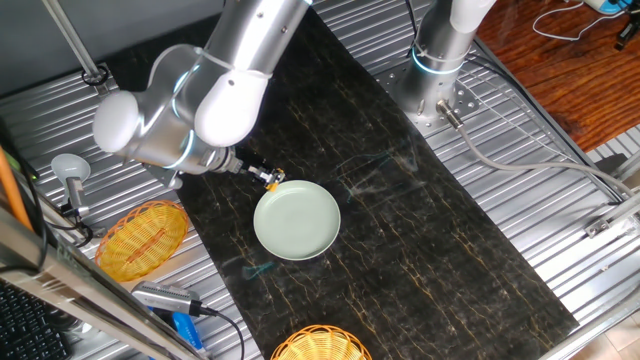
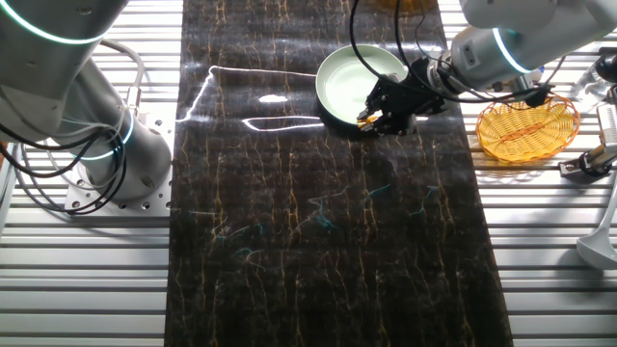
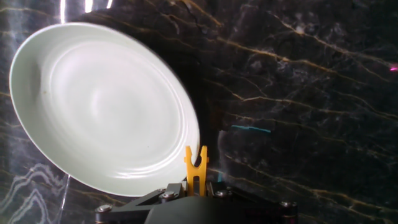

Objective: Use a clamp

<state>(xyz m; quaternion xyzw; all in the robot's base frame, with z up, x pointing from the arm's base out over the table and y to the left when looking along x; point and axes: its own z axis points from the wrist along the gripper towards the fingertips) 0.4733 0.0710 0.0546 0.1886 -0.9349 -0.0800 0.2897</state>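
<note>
The clamp (image 3: pixel 196 165) is held in the closed jaws, prongs pointing up-frame at the plate (image 3: pixel 93 106) rim just beside them.

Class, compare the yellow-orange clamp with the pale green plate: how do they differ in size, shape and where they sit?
Size: the clamp is tiny; the plate is far larger.
Shape and colour: the clamp is yellow-orange, narrow, with two thin prongs; the plate is pale green, round and shallow.
Pose: the clamp sticks out of the tool, prongs at the plate's rim; the plate lies flat on the dark marbled mat.
Both are plain and single-coloured.
</note>
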